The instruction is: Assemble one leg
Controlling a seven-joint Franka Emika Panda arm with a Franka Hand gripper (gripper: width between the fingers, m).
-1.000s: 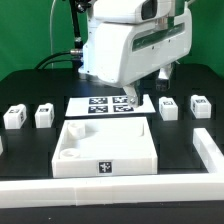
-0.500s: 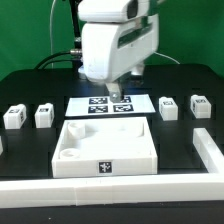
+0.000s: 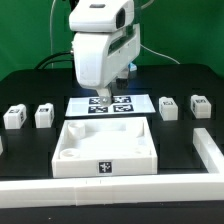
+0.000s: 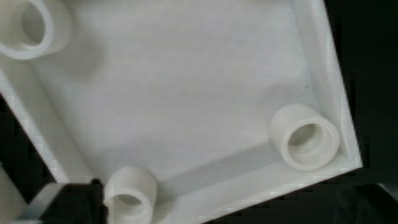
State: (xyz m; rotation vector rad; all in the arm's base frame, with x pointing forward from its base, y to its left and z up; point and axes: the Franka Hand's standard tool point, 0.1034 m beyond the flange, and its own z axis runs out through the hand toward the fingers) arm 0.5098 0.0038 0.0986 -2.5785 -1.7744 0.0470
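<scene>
On desk [image 3: 30, 85], at exterior view's left: first leg [image 3: 14, 116], second leg [image 3: 43, 115]; at exterior view's right: third leg [image 3: 168, 107], fourth leg [image 3: 198, 104]; between them marker board [image 3: 137, 105] and socketed square panel [image 3: 135, 165]. Arm [image 3: 100, 45] upright, end effector [image 3: 103, 98] low over marker board; spread or pressed together: cannot tell.

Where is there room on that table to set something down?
Bare tabletop lies between the panel and the white rail on the exterior view's right, and near the two legs on its left. Crowded: the marker board, under the gripper.
</scene>
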